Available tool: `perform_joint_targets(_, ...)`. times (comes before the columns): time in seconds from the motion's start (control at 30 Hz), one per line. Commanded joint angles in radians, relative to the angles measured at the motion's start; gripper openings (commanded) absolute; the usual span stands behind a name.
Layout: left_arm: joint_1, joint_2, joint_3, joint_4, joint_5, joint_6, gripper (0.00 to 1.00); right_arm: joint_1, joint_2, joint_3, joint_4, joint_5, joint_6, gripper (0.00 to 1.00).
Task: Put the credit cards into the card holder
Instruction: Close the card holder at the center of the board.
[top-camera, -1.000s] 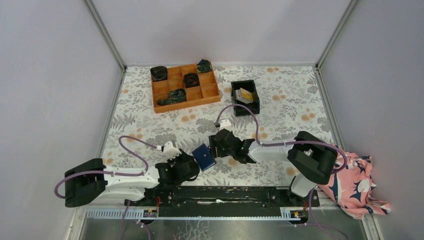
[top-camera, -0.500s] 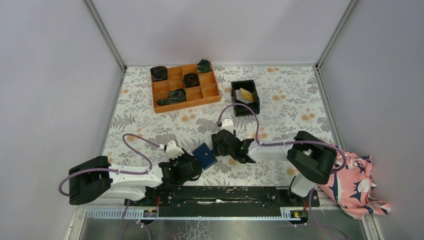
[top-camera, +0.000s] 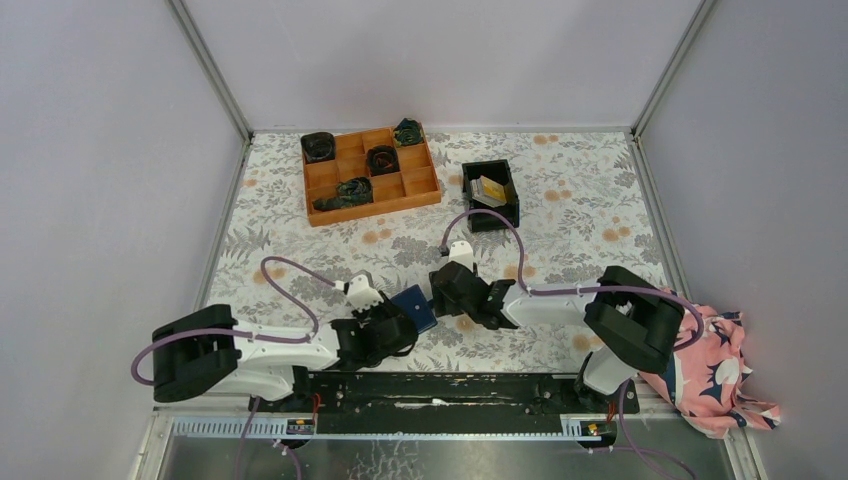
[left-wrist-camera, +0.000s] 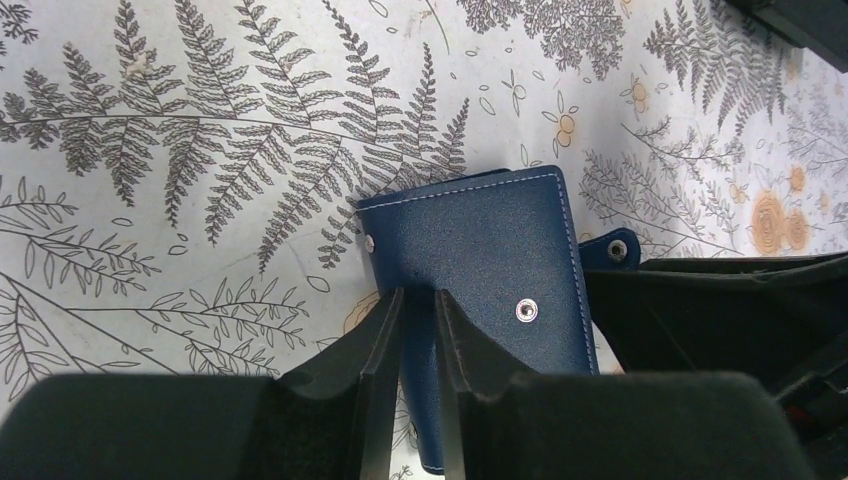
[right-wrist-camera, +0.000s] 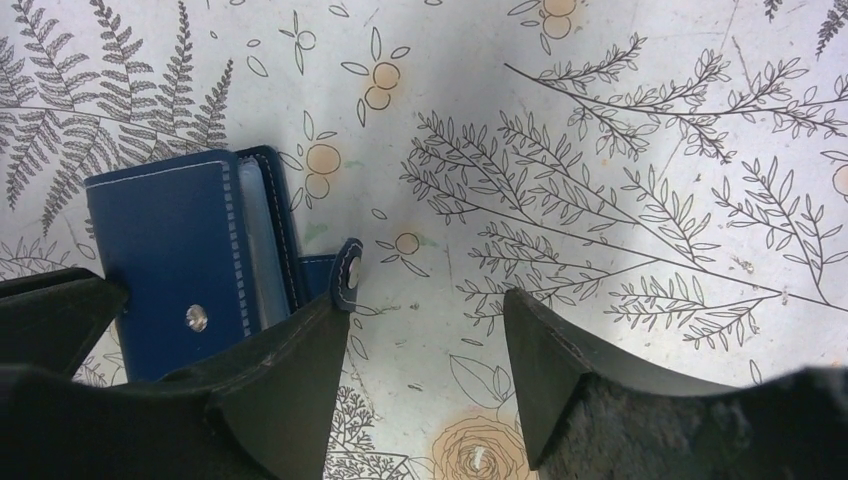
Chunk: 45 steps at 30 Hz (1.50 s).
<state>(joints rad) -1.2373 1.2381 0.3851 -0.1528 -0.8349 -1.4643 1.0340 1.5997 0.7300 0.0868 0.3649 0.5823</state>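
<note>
No legible text, label or number anywhere; perhaps print on the distant credit cards (top-camera: 489, 188), too small.

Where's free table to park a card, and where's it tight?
Free: table right of the bin up to the wall; the strip between tray and wallet; left of the tray. Tight: near centre, left claw and right claw crowd the wallet.

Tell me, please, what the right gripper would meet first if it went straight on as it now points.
Probably the floral table cover; the right gripper is open, and the card holder lies to one side, its snap tab beside a finger.
</note>
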Motion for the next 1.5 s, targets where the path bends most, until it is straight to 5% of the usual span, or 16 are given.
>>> perform_joint_targets(0.0,-0.006,0.047,0.038,0.053,-0.024,0.054,0.25,0.000,-0.045,0.005,-0.032,-0.006,-0.011,0.64)
perform_joint_targets(0.5,-0.004,0.147,0.041,0.122,0.031,0.069,0.25,0.000,-0.119,0.048,-0.066,-0.044,-0.052,0.60)
perform_joint_targets(1.47,-0.005,0.194,0.038,0.158,0.058,0.073,0.25,-0.004,-0.045,0.102,-0.102,-0.024,-0.086,0.22)
